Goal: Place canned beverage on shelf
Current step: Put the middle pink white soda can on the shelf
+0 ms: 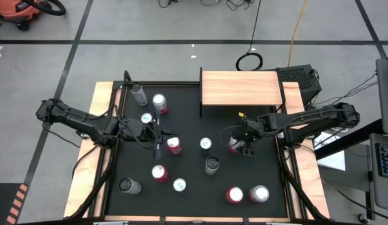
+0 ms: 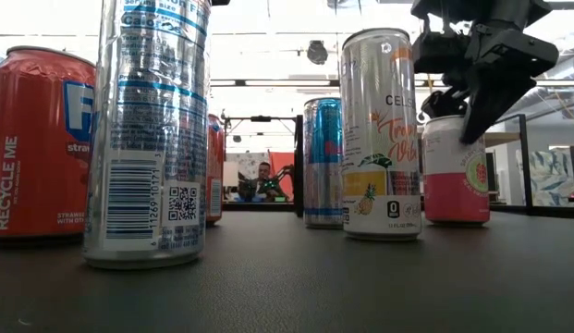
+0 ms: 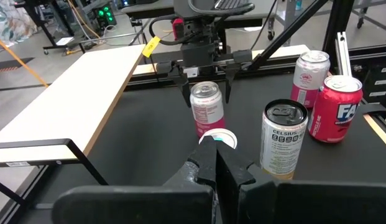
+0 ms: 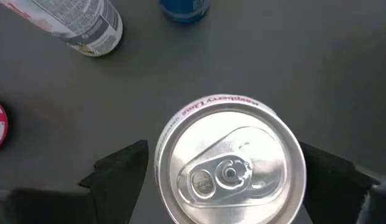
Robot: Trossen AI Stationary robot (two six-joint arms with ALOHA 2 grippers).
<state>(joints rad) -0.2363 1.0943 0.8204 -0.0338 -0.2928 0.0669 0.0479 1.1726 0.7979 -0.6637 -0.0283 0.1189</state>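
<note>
A pink-and-white can [image 3: 207, 112] stands upright on its base on the black table, right of centre. My right gripper [image 1: 240, 146] hangs over it, open and slanting down. One finger [image 4: 121, 169] stands on each side of the can's silver top [image 4: 230, 165], with small gaps showing. The shelf [image 1: 241, 89], a light-wood board on a black frame, stands at the table's far edge, beyond that can. My left gripper [image 3: 215, 163] is shut and holds nothing. It hovers left of centre [image 1: 159, 139] and points toward the right arm.
Several other cans stand about the table: a blue-topped one [image 1: 205, 144] and a tall Celsius can [image 1: 212, 164] near the middle, a red can [image 1: 174, 145] by my left gripper, two [image 1: 247, 194] at the near right, more at the left.
</note>
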